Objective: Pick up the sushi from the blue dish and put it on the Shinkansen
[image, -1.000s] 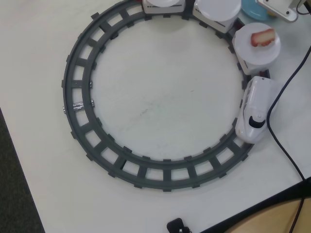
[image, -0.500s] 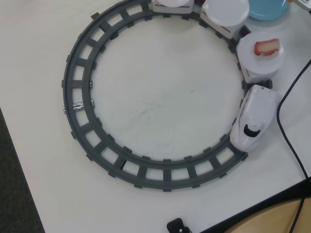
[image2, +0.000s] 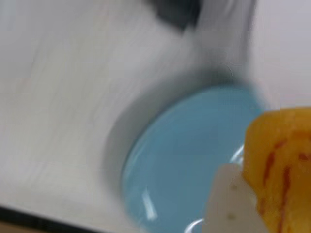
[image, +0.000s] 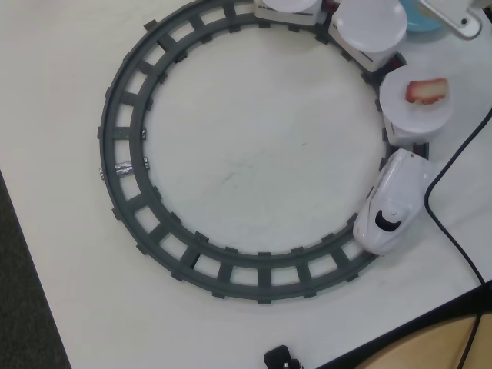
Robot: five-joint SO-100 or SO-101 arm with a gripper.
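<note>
1. My gripper [image2: 243, 194]: closed on the sushi [image2: 282, 165], yellow-orange, raised above the blue dish [image2: 184, 160] in the blurred wrist view.
2. Shinkansen [image: 392, 204]: on the track [image: 123, 154]; the plate behind its nose holds a red-and-white piece [image: 425, 91].
3. Risk: a fast swing could loosen the sushi; the train may roll on contact.

wrist view motion-blurred | blue dish [image: 424, 19] cut off (top edge)
</note>
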